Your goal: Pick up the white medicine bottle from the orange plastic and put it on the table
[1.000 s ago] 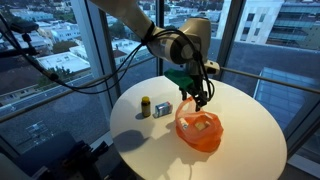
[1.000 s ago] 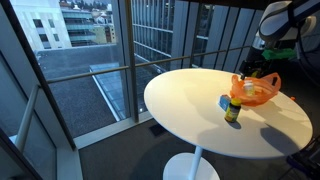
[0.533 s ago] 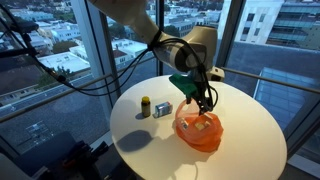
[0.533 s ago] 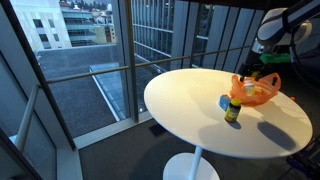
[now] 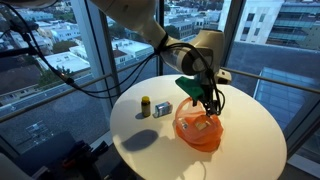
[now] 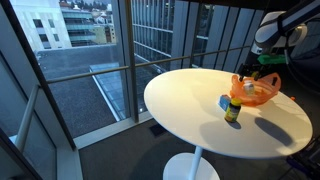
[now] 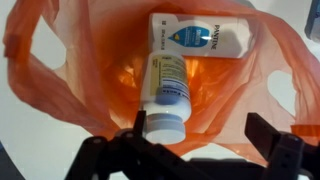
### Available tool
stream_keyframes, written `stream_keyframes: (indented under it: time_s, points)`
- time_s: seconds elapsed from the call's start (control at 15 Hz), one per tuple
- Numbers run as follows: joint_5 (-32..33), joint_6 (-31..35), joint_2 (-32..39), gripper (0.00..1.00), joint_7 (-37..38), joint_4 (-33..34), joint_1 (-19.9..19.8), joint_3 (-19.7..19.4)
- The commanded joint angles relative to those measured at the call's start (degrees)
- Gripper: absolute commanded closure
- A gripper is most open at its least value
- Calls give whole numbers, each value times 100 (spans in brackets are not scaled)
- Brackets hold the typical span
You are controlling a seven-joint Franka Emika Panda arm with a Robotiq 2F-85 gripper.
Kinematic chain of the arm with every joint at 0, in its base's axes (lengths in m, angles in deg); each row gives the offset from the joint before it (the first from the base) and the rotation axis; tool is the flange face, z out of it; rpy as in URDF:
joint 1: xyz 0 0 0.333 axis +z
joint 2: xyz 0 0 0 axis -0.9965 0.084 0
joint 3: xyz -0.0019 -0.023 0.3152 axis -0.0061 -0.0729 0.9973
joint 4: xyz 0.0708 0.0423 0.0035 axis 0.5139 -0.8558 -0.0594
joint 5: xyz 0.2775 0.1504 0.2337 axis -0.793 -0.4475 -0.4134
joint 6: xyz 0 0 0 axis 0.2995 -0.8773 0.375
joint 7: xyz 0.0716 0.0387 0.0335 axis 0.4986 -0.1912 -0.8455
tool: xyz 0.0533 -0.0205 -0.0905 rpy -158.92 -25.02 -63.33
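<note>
- We see a big round white table (image 5: 250, 140) under the pincer. It shows in both exterior views (image 6: 190, 100).
- The robot arm (image 5: 150, 25) comes in from above and bends down to the pincer.
- The orange plastic bag (image 5: 200, 138) lies on the table, right under the pincer. In the wrist view its mouth (image 7: 60, 60) is wide open below the pincer.
- The pincer (image 5: 210, 102) hangs just above the bag, pointing down into it. In the wrist view the pincer (image 7: 200, 135) is spread wide apart and has nothing in it. Its dark fingers (image 7: 100, 155) both stand at the near edge of the bag's mouth.
- A flat white packet (image 7: 200, 35) with a blue mark lies in the bag, on the far side of the bottle from the pincer.
- The white medicine bottle (image 7: 168, 95) lies on its side inside the bag. It sits below the pincer, between the two fingers and closer to one of them. Its cap end points at the pincer. We cannot tell if a finger touches it.
- A little bottle with a yellow label (image 5: 145, 107) stands on the table, outside the bag and well apart from the pincer.
- A little box (image 5: 162, 109) sits just beside that little bottle, between it and the pincer.
</note>
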Motion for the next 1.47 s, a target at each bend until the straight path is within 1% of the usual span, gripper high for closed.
stream_keyframes:
  time_s: [0.0, 0.87, 0.93, 1.0, 1.07, 1.2, 1.4]
  points:
    - [-77, 72, 235, 0, 68, 289, -37, -18]
    - [-23, 197, 571, 0, 87, 560, -30, -67]
    - [-16, 194, 578, 11, 85, 569, -27, -71]
    - [-15, 192, 583, 27, 85, 577, -27, -73]
    - [-15, 189, 570, 34, 75, 575, -29, -73]
    - [-12, 193, 520, 53, 55, 565, -33, -78]
    - [-63, 108, 400, 75, -28, 523, -70, -41]
